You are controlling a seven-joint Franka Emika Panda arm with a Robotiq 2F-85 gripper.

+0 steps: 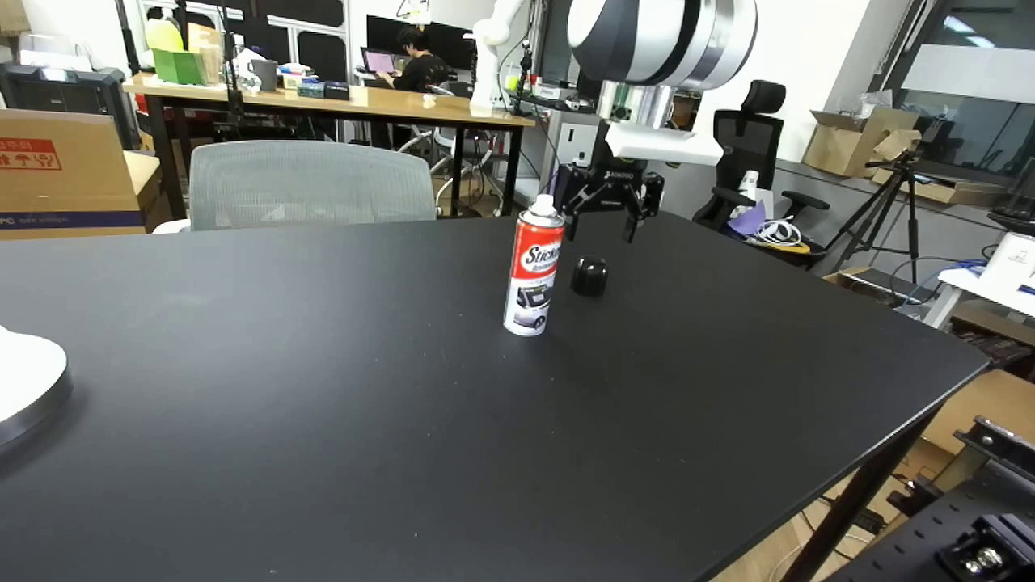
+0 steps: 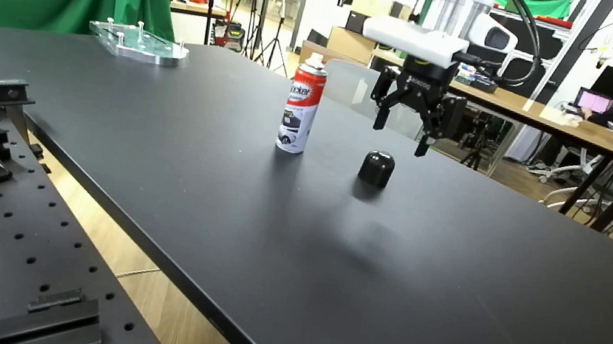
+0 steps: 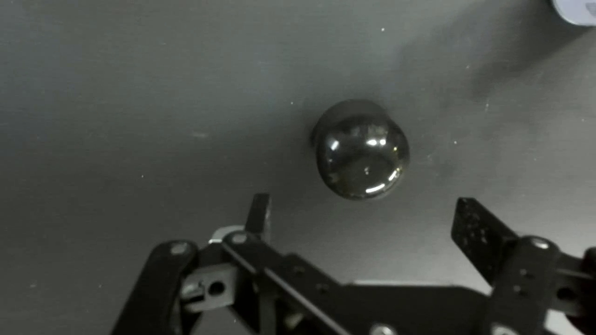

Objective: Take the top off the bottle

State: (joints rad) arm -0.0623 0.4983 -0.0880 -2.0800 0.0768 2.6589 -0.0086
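Over there, the black cap (image 2: 376,169) sits on the table (image 2: 449,281) below the gripper (image 2: 400,140), which hangs spread wide, holding only air. The cap's dome points up, axis vertical, near the upright bottle (image 2: 301,106).

1. Aerosol spray can (image 1: 534,270): red-over-white printed body, dark pictures on the lower half, white nozzle (image 1: 544,204) exposed on top; stands upright, uncapped.
2. Glossy black domed cap (image 2: 376,169): off the aerosol spray can, sitting dome-up near its base, the two apart.
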